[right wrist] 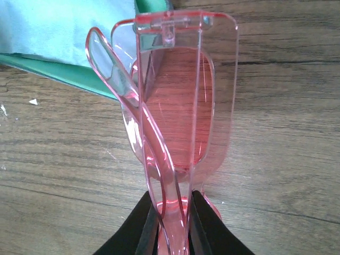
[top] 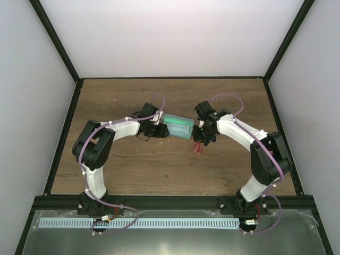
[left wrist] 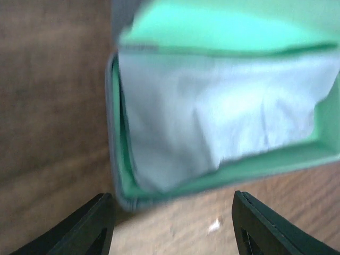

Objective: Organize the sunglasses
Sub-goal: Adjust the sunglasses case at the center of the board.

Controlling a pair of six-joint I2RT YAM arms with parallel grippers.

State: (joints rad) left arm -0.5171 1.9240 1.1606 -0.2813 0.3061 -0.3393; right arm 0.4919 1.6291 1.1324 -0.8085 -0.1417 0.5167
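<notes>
The red translucent sunglasses (right wrist: pixel 180 117) are folded and pinched between the fingers of my right gripper (right wrist: pixel 172 226), held above the wooden table just right of the case. From above they show as a red spot (top: pixel 198 149) below the right gripper (top: pixel 201 139). The blue-grey case (top: pixel 178 126) lies open between the two arms, its green lining (left wrist: pixel 223 26) up. The light blue cloth (left wrist: pixel 212 111) lies inside it. My left gripper (left wrist: pixel 172 228) is open and empty, hovering at the case's left end (top: pixel 156 130). The case corner (right wrist: pixel 79 79) and the cloth (right wrist: pixel 58 26) also show in the right wrist view.
The wooden table (top: pixel 159 170) is boxed in by white walls with black frame posts (top: pixel 66 114) at left and right. A small white speck (left wrist: pixel 214 227) lies on the wood near the case.
</notes>
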